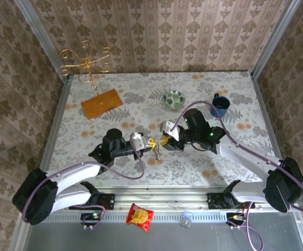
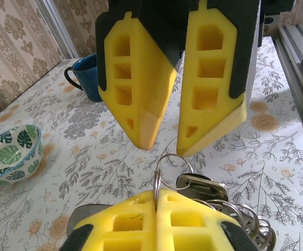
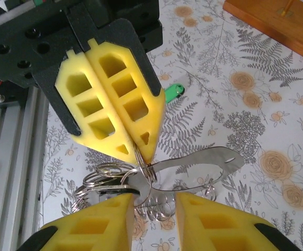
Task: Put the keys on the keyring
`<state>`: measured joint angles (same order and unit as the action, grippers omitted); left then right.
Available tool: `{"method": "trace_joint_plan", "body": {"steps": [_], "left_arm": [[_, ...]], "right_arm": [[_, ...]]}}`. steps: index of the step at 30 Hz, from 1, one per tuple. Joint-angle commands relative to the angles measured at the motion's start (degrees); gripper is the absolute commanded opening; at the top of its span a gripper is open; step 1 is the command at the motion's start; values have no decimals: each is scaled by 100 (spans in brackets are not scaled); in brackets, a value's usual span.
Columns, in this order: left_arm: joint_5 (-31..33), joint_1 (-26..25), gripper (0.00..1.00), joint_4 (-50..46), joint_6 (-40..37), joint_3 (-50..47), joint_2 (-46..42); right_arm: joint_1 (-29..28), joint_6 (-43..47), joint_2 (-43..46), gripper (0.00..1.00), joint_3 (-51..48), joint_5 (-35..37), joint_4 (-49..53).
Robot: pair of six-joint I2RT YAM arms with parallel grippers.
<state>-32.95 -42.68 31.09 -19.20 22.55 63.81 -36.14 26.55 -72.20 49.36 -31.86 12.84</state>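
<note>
- Left hand (image 2: 156,197) is clamped shut on a metal keyring (image 2: 168,166), above the table (image 3: 277,120) toward the middle of its near edge, a bunch of rings (image 3: 107,180) dangling beside.
- Right hand (image 3: 154,201) faces it, jaws parted.
- Green-headed key (image 3: 175,90) lies on the table beyond.

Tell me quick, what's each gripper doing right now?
Left gripper: jaws shut on the keyring.
Right gripper: jaws open, holding nothing.
</note>
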Motion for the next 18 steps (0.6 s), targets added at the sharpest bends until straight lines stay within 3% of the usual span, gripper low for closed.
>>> {"method": "trace_joint_plan", "body": {"steps": [1,5,7,12,18], "left_arm": [[-20,32,0,372,111,-5,17],[42,33,0,360,92,-22,-26],[79,32,0,389,95,-40,-40],[89,25,0,532,134,-82,8],[87,23,0,614,142,-101,26]], "right_arm": [[36,-242,-37,30,-7,-225,-109],[156,-1028,80,31,-10,-83,-302],[195,-1779,190,36,-48,-91,-483],[188,-3321,445,38,-344,-225,-852],[173,-4065,468,39,-372,-354,-605]]}}
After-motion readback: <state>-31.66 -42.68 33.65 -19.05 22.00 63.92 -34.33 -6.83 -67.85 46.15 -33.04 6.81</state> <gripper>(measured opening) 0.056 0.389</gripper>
